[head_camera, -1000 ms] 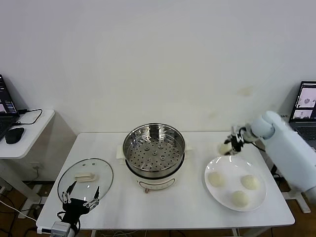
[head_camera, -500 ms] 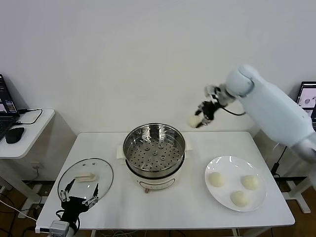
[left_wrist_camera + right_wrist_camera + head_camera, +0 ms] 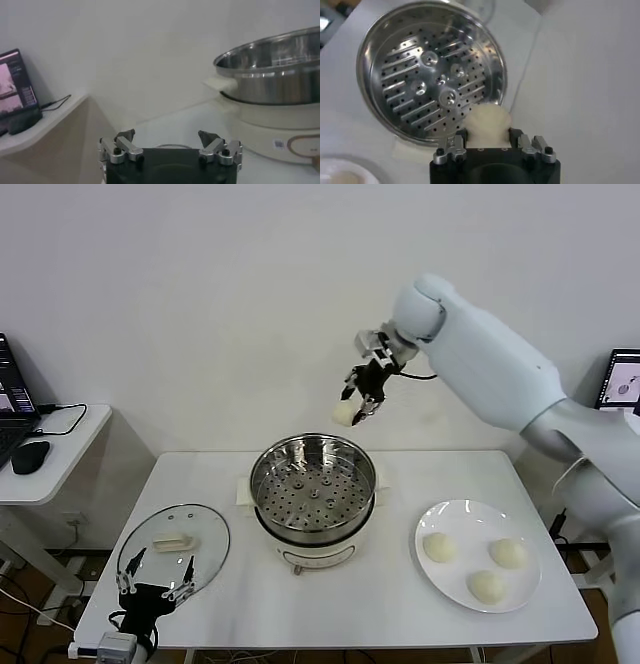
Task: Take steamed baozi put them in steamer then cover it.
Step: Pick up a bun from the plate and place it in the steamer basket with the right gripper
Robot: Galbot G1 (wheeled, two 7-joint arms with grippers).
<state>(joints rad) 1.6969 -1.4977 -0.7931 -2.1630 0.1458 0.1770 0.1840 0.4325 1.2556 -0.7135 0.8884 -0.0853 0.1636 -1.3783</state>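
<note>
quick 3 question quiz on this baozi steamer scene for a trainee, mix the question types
1. True or false: the steamer tray already holds a baozi.
2. How many baozi lie on the plate?
3. The lid lies: A) on the steamer B) on the table by the left claw C) on the plate

Key:
1. False; it is bare, and the right claw holds a baozi above its far rim.
2. Three.
3. B

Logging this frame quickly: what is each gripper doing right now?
Left gripper: open, empty, over the glass lid.
Right gripper: shut on a baozi, above the steamer rim.
</note>
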